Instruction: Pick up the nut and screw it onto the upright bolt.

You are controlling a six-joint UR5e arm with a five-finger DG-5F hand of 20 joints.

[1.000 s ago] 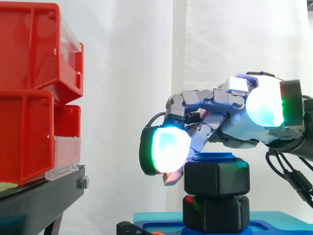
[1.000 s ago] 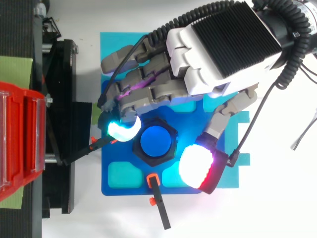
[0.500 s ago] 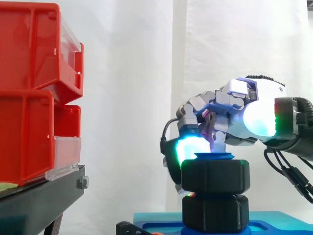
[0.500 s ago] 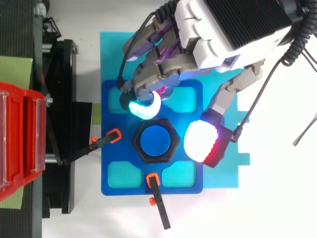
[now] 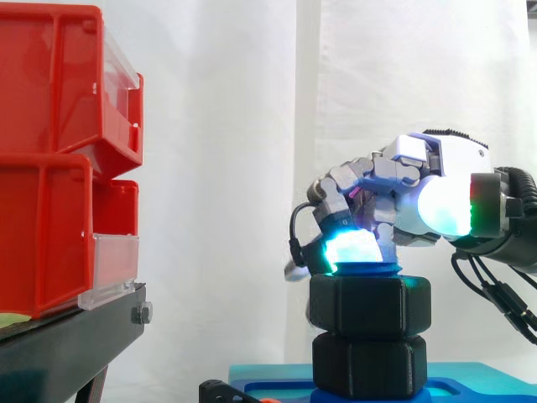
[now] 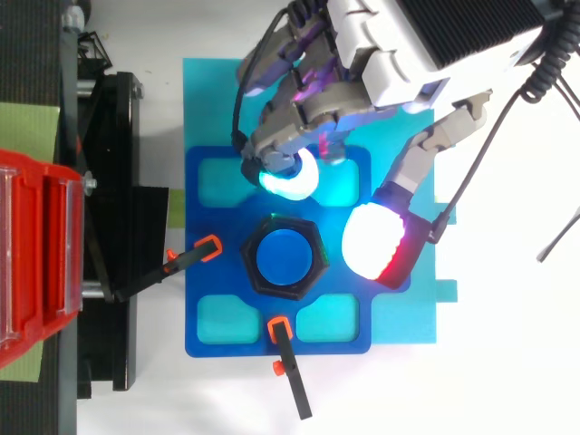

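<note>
Black and hexagonal, the nut (image 5: 369, 304) sits on the upright bolt (image 6: 284, 258), whose blue top shows just above the nut's upper face in the side view and as a blue disc at its centre from above. Below it on the same shaft is a second black hex piece (image 5: 369, 365), close under the nut; whether the two touch cannot be told. The whole stands in the middle of a blue fixture plate (image 6: 208, 222), which two orange-tipped clamps (image 6: 210, 246) pin along its edges.

The hand (image 6: 417, 45) hangs over the far side of the plate with its fingers curled and its thumb spread out to one side, holding nothing. The cyan fingertip (image 6: 290, 178) lies just beyond one flat of the nut, and the white thumb pad (image 6: 379, 240) sits just beside another. From above, a strip of blue plate shows between each pad and the nut, so neither seems to touch it.

Judging by this, the pick and placing are done and the work is in the screwing stage, with the hand between grips. The next move would call for the thumb and finger pads to close on opposite flats of the nut, low enough to catch its sides rather than the bolt top. A turn about the bolt's axis would then follow, kept level so the thread does not bind.
</note>
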